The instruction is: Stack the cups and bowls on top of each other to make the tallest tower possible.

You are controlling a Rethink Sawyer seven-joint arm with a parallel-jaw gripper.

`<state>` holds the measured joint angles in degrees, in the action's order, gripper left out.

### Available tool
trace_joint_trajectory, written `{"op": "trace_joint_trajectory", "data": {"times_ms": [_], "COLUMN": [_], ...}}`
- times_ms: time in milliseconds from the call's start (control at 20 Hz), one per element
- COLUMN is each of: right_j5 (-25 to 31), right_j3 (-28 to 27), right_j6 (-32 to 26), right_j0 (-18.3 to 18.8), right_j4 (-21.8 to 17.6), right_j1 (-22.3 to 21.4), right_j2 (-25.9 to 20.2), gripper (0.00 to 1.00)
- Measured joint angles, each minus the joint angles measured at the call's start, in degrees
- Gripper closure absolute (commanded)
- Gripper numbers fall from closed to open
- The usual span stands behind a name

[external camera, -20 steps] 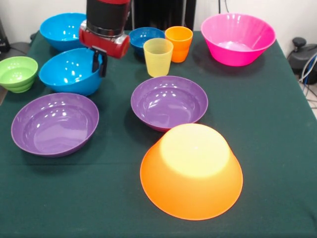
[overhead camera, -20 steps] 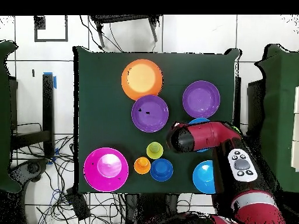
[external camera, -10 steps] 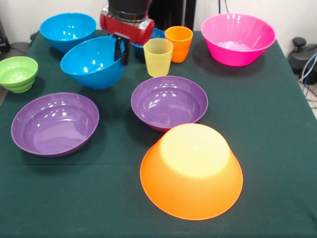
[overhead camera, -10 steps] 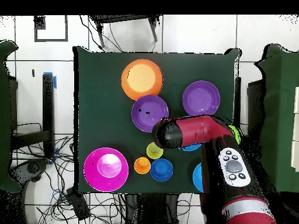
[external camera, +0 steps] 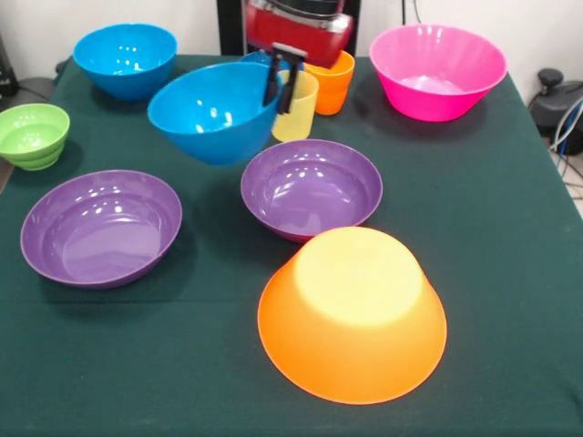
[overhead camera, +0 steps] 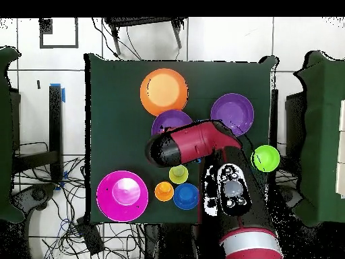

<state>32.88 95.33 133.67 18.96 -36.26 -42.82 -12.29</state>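
Gripper (external camera: 280,80) clamps rim of glossy bright blue plastic bowl (external camera: 217,111), lifted above table near ribbed translucent yellow cup (external camera: 299,107). Upside-down wide yellow-orange plastic bowl (external camera: 352,311) sits bare, so tower barely begun; all stacking still to do

Crowded along the back: blue bowl (external camera: 125,56), yellow cup (external camera: 297,107), orange cup (external camera: 332,80), pink bowl (external camera: 437,70). Open cloth (external camera: 492,228) right of the upside-down orange bowl (external camera: 352,314) and purple bowl (external camera: 311,188).

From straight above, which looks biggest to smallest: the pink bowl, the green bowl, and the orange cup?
In the overhead view:
1. pink bowl, clearly the widest
2. green bowl, about half as wide
3. orange cup, smallest, though not far below the green bowl
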Motion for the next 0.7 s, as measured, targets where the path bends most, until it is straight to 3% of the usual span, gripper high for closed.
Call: {"op": "trace_joint_trajectory", "data": {"times_ms": [350, 700], "right_j5": [1.2, 5.9], "right_j3": [-5.0, -13.8], "right_j6": [0.0, 0.0], "right_j0": [-0.8, -3.2], "right_j4": [0.0, -0.1], "right_j1": [0.7, 2.4], "right_j2": [-1.9, -2.4], "gripper": [1.00, 1.00]}}
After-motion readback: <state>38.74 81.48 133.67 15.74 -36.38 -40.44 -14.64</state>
